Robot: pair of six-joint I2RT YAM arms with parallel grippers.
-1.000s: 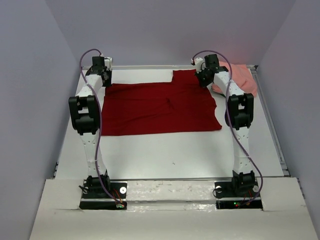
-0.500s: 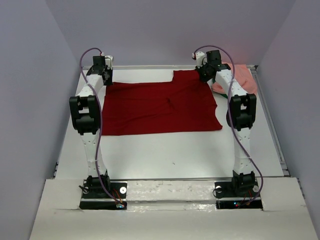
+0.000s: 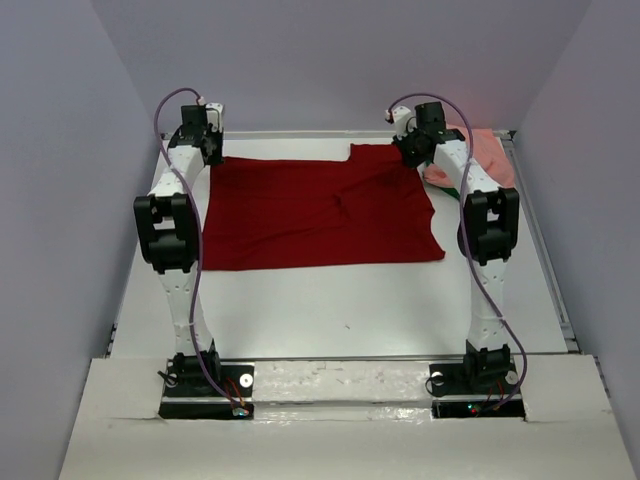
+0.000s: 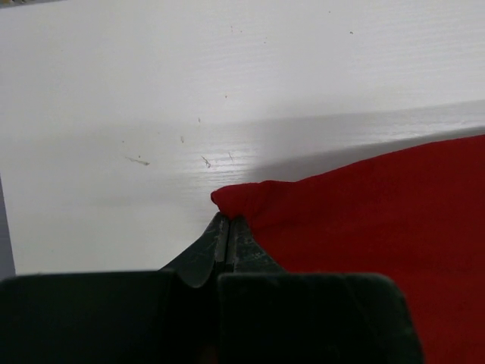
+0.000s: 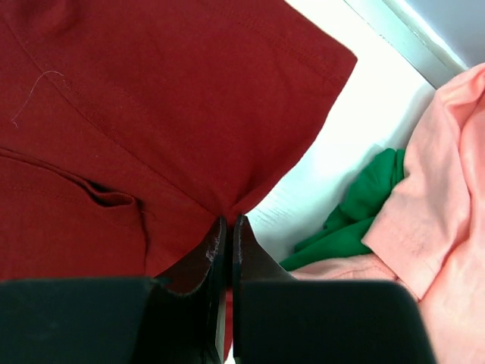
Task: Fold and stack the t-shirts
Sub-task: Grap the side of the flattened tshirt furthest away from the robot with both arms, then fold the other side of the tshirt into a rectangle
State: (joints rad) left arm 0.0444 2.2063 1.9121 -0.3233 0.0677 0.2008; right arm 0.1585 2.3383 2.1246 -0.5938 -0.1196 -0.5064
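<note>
A white table stands inside an enclosure with pale lavender walls. A dark red t-shirt lies spread across the far half of the table. It is mostly flat, with a faint crease near its middle. Its near hem runs straight from left to right, and its far edge steps further back on the right side.

The left gripper is at the shirt's far left corner. Its two dark fingers are pressed together on the cloth. In the left wrist view, that corner bunches into a small rounded fold just past the fingertips and casts a soft shadow on the white surface.

The right gripper is at the shirt's far right corner. Its fingers are drawn together with only a thin slit between them, pinching the red fabric's edge. The cloth fans out from that pinch. A stitched, folded seam lies to the left of it, and a loose pale thread rests on the fabric.

Just to the right, a salmon pink shirt lies crumpled at the table's far right corner. A bit of green fabric lies against it, between the pink cloth and the red shirt.
</note>
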